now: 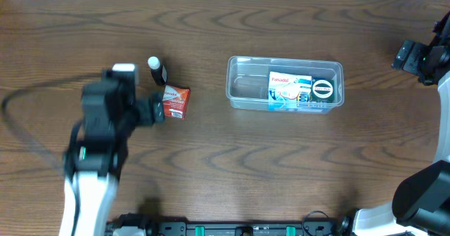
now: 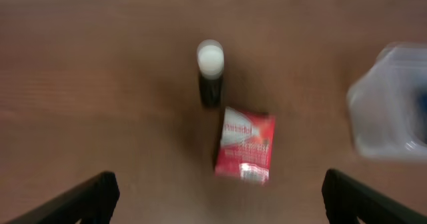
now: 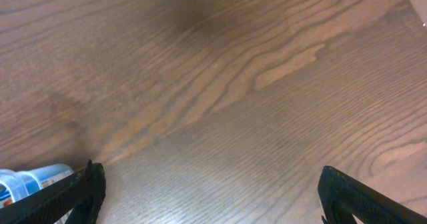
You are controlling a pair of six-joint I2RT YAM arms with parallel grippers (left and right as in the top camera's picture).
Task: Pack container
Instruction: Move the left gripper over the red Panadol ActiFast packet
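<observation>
The clear plastic container [image 1: 284, 83] lies right of centre and holds a white and blue Panadol box [image 1: 289, 90] and a small round black-lidded jar [image 1: 323, 89]. Its corner shows in the left wrist view [image 2: 385, 105]. A red packet [image 1: 175, 101] lies on the table beside a small black tube with a white cap [image 1: 157, 70]. Both show in the left wrist view, the packet [image 2: 245, 145] below the tube [image 2: 210, 71]. My left gripper [image 2: 217, 201] is open and empty, high above the table. My right gripper [image 3: 212, 197] is open and empty over bare wood at the far right.
The dark wooden table [image 1: 281, 166] carries everything. The left arm body [image 1: 105, 116] is blurred by motion left of the packet. The right arm [image 1: 425, 57] sits by the right edge. A corner of the container shows at the lower left of the right wrist view [image 3: 27, 184].
</observation>
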